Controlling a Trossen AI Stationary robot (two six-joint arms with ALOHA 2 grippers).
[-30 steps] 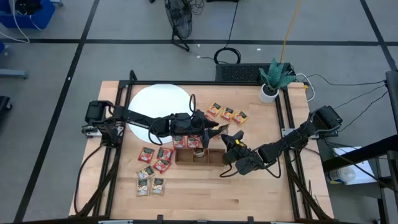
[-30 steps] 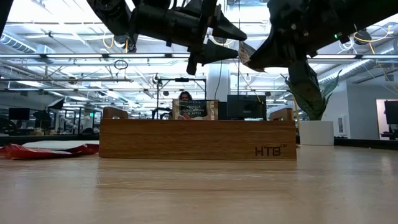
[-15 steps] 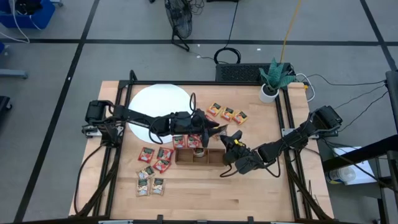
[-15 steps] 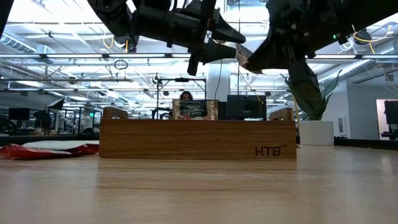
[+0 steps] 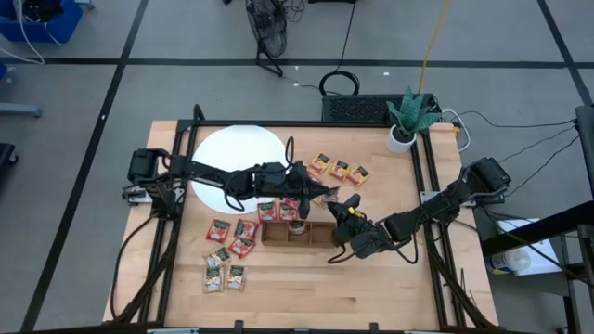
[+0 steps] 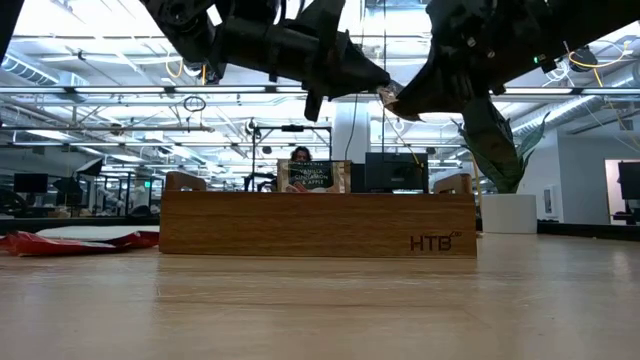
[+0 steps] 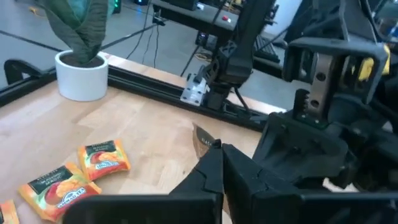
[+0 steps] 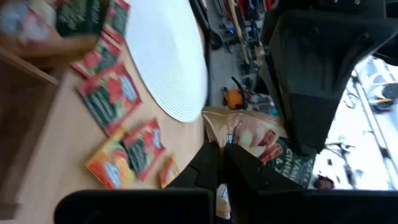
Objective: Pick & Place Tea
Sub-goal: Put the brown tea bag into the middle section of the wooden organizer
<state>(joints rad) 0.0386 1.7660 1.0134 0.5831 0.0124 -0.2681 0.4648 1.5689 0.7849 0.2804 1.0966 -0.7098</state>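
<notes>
Light wooden table (image 5: 371,288) with black rails, both dark arms reaching in over the middle. Large white round disc (image 5: 237,158) lies at the far left part of the table. Long brown three-compartment wooden tray (image 6: 317,223) sits mid-table, one dark-labelled sachet (image 6: 305,176) standing upright in its middle compartment. White pot with a green plant (image 5: 403,135) at the far right corner. Left gripper (image 5: 327,192) hangs above the tray's far edge, fingers closed together, tips meeting one edge of a pale brownish tea sachet (image 8: 249,137). Right gripper (image 5: 340,209) is just beside it, above the tray's right end, fingers pinched shut on the same sachet, so the sachet sits in the air between the two grippers, clear of the tray; in the low view it shows as a small pale corner (image 6: 388,92) where the two grippers meet. Three orange-yellow sachets (image 5: 339,170) lie in a row on the table beyond the tray, near the left gripper. Red sachets (image 5: 233,230) lie on the table left of the tray, some under the left arm by the disc's edge. Pale green-white sachets (image 5: 225,274) lie nearer the front edge, left of the tray.
</notes>
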